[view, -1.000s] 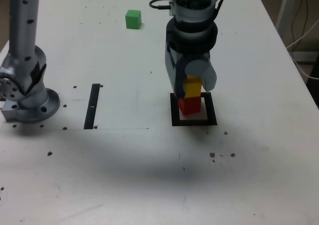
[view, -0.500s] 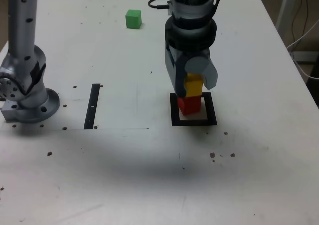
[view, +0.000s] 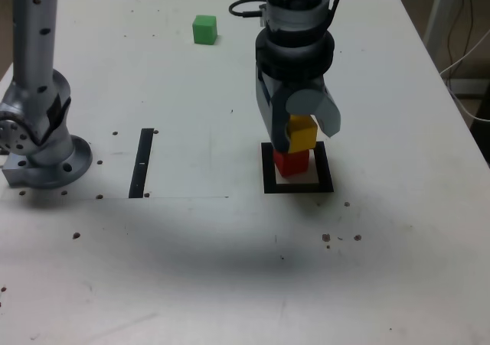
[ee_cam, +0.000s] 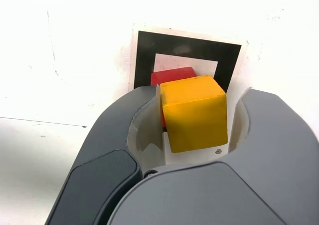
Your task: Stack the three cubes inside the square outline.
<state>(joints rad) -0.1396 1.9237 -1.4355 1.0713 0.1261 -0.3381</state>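
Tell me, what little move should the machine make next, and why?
Probably the pincer should close gently and ease the yellow cube toward the exterior view's left: it seems to overhang the red cube on the exterior view's right, and a gap shows beside one finger.

A white desk (view: pixel 383 245) spreads across the exterior view, brown-speckled at lower left; thin cables (view: pixel 459 54) hang at upper right.

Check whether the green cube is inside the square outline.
No, the green cube lies on the table, well away from the outline.
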